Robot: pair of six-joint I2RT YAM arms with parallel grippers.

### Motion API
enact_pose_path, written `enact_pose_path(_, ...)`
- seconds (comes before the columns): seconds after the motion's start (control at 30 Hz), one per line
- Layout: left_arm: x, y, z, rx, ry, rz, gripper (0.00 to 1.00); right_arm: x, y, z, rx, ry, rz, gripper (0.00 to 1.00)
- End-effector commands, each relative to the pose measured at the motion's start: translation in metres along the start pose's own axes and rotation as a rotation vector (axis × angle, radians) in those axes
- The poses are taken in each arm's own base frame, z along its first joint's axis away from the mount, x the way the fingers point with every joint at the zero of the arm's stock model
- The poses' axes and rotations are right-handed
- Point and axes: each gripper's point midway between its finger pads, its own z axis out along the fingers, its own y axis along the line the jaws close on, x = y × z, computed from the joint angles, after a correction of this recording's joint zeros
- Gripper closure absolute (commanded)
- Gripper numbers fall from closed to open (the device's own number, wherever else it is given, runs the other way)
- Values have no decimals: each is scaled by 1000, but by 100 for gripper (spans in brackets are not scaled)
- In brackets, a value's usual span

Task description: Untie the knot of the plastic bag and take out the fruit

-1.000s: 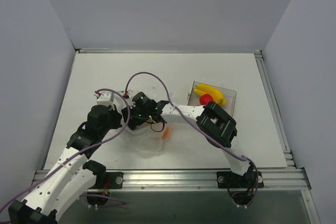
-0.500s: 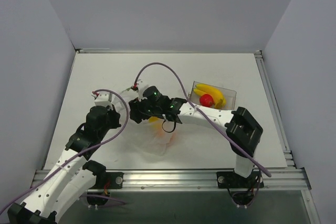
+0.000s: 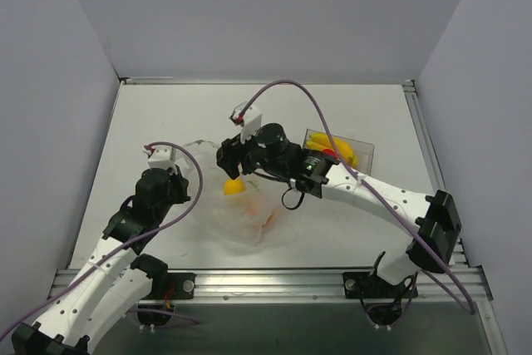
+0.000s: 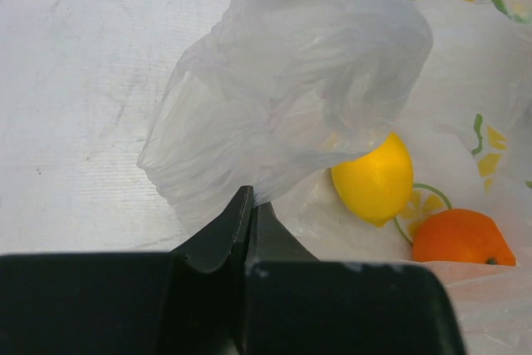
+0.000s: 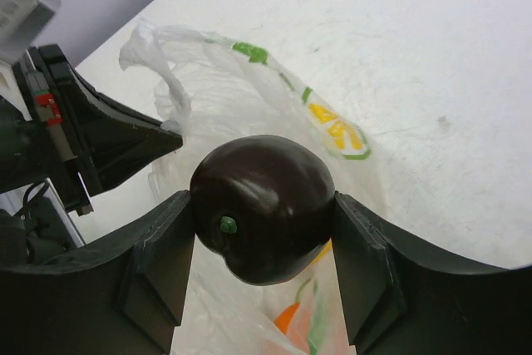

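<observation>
Above bag (image 5: 218, 99), right end effector (image 5: 263, 220) grips fruit (image 5: 268, 189).

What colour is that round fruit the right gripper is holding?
Glossy dark purple, nearly black. The fruit shows clearest in the right wrist view.

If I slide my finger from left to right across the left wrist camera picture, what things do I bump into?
Bare table → bunched-up plastic bag → yellow fruit → orange fruit.

Plastic bag (image 4: 299, 81) crumpled open, yellow ball (image 4: 374, 180) and orange ball (image 4: 460, 237) lying in it, dark purple ball (image 5: 262, 193) clamped in my right gripper (image 5: 264, 209) above it, banana (image 3: 337, 145) and red piece (image 3: 326, 156) well apart.
</observation>
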Motion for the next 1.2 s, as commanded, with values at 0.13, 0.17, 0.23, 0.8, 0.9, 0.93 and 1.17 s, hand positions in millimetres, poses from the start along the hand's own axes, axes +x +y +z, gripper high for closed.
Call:
enact_pose_path(0.13,-12,0,-1,-10,-41,-24,100,-41,-114,-88,367,-141,39,90)
enact_pose_path(0.17,-12,0,-2,-8,-41,-24,100,-28,-130,-98,426,-104,47,90)
enact_pose_path(0.23,-12,0,-2,-6,-41,-26,100,-24,-161,-120,527,-114,77,90)
enact_pose_path(0.8,-13,-2,-1,3,-41,-26,100,125,-363,-197,1009,78,545,86)
enact_pose_path(0.9,-13,-2,0,4,-40,-25,100,140,-370,-192,1010,120,569,82)
enact_pose_path(0.93,-13,-2,0,5,-43,-27,100,143,-371,-190,1007,122,581,80)
enact_pose_path(1.17,-12,-3,0,12,-38,-27,100,166,-374,-184,1013,180,607,46)
